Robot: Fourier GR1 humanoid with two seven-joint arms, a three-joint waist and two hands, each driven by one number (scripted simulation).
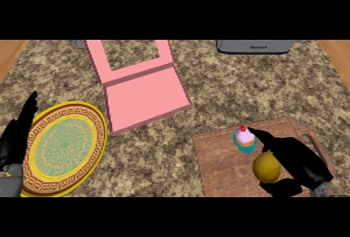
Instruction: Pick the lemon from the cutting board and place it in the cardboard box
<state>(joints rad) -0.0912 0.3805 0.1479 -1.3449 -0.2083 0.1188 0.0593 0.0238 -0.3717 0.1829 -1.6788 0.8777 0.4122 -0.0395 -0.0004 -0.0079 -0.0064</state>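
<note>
The lemon (265, 166) lies on the cutting board (222, 162), at its lower right, just below a cupcake (244, 140) (pink-topped). The right hand (301, 162) is open beside the lemon, its fingers (270, 139) stretching up-left to the cupcake's top and the thumb hooked beneath. Up-left of the board stands the pink cardboard box (140, 92). Far left of the board, by a patterned plate (61, 148), the left hand (15, 139) rests with straight fingers.
</note>
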